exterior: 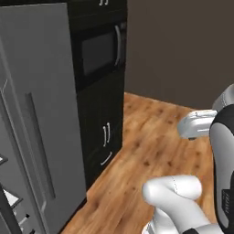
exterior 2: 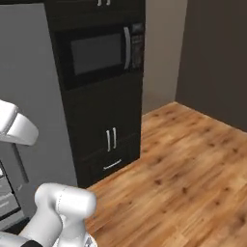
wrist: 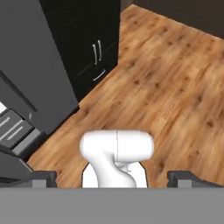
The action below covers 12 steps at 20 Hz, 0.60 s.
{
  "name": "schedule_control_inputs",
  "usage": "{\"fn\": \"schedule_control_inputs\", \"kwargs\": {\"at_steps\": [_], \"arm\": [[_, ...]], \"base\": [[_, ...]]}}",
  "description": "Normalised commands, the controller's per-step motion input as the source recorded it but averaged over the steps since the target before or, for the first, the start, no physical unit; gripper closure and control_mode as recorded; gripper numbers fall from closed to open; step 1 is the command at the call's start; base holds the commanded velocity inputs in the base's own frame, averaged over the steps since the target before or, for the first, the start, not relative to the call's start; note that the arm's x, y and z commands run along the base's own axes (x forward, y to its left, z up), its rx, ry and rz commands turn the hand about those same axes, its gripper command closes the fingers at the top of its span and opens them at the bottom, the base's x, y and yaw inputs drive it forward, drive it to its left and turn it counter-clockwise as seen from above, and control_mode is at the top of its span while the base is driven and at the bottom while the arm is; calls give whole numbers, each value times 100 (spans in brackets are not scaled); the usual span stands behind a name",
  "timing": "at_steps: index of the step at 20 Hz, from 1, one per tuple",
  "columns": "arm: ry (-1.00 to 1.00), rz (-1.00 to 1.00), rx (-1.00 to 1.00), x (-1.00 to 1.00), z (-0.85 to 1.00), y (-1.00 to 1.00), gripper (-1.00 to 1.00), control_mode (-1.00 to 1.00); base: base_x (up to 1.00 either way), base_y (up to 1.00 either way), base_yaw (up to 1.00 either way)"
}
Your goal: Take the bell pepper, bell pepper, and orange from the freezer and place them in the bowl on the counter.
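Note:
The grey door (exterior: 41, 114) beside the open freezer stands shut at the left, its long bar handle (exterior: 39, 141) facing me. White shelves and drawer fronts (wrist: 13, 127) of the freezer peek out at the lower left of the hand view, beside the door (wrist: 35, 65). My gripper (wrist: 113, 178) points down at the floor, its two dark fingertips (wrist: 43, 177) far apart with nothing held between them. The bell peppers, the orange, the bowl and the counter are out of view.
A tall black cabinet column with a built-in microwave (exterior 2: 96, 53) and lower doors (exterior: 106, 135) stands right of the grey door. Wooden floor (exterior 2: 183, 178) stretches to the right, up to a dark brown wall (exterior: 183, 45).

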Motion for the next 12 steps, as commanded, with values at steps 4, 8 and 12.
{"fn": "schedule_control_inputs", "kwargs": {"at_steps": [4, 8, 12], "arm": [[0, 0, 0, 0, 0, 0, -100, 100], [0, 0, 0, 0, 0, 0, -100, 100], [0, 0, 0, 0, 0, 0, -100, 100]], "base": [[68, -9, 82], [65, -8, 82], [74, -11, 78]]}}
